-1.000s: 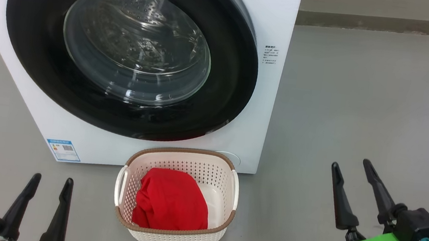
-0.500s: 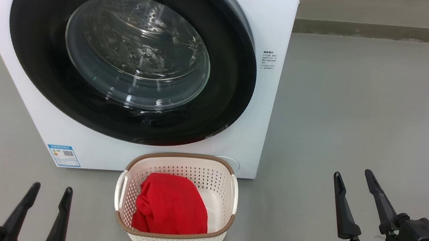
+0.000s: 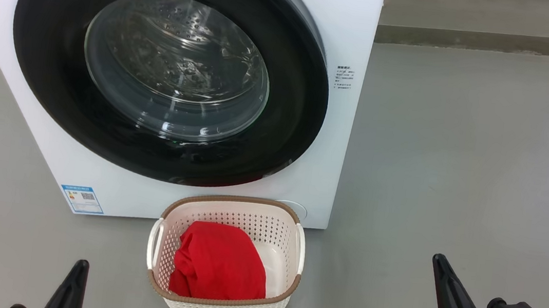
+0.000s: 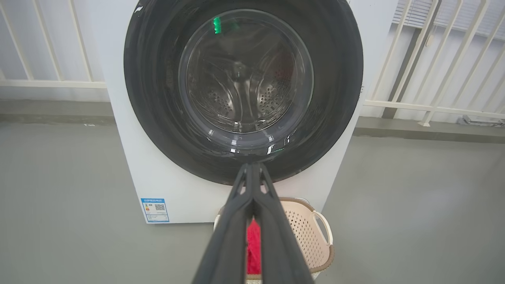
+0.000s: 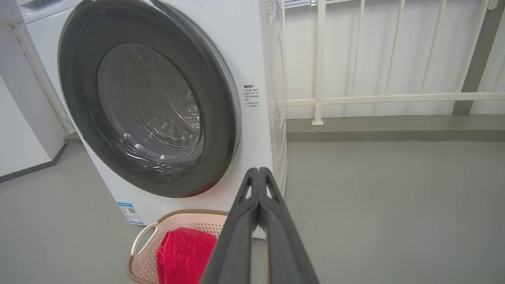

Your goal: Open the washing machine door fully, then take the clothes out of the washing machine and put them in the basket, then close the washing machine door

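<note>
The white washing machine (image 3: 354, 23) stands ahead on the left. Its round door (image 3: 176, 65), black-rimmed with a clear glass bowl, lies against the front, and bare steel drum shows through the glass. On the floor just before the machine sits the cream basket (image 3: 233, 200), with the red clothes (image 3: 218, 261) bunched in its left part. My left gripper (image 3: 82, 264) is low at the bottom left, shut on nothing, left of the basket. My right gripper (image 3: 438, 258) is at the bottom right, also shut and empty. Each wrist view shows its own fingers pressed together: left gripper (image 4: 252, 165), right gripper (image 5: 258, 170).
Grey floor (image 3: 460, 154) stretches to the right of the machine. A white railing (image 5: 355, 98) and a low kerb run behind it. A blue label sticker (image 3: 82, 198) marks the machine's lower left corner.
Both grippers have gone from open to shut and sit lower in the head view. Machine, basket and clothes have stayed in place.
</note>
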### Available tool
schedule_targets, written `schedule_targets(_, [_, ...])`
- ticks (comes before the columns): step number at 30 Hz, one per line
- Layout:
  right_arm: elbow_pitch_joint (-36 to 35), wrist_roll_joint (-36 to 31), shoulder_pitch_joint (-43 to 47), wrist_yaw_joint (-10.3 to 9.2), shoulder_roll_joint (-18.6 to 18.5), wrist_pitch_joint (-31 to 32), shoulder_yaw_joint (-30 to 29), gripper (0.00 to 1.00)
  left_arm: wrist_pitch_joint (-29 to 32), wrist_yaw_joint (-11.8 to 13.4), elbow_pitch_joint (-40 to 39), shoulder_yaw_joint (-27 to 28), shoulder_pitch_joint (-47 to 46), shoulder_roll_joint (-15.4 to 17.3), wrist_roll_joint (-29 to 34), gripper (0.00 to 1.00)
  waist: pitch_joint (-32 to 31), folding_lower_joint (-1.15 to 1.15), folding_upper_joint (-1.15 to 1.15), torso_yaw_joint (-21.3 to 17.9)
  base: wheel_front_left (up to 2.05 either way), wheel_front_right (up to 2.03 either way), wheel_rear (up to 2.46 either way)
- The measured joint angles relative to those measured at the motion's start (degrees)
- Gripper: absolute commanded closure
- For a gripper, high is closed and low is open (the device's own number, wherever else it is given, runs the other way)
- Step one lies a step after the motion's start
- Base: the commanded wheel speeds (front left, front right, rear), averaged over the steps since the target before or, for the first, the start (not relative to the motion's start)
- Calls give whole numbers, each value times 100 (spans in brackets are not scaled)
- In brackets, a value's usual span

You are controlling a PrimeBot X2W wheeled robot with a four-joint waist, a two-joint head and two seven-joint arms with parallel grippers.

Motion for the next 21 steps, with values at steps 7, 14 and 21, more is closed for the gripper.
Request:
schedule_targets(7, [-2,443,-4,0,-2,113,-13,100,107,0,15,14,-4,-12,-398,100,13,2,0,6,0,0,0])
schedule_targets(14, [3,937,-9,0,-2,213,-35,100,226,0,43,32,-11,-48,-801,100,42,1,0,12,0,0,0])
schedule_targets(21, [22,1378,-19,0,-3,320,-76,100,342,0,71,55,-34,-93,-1210,100,62,1,0,18,0,0,0])
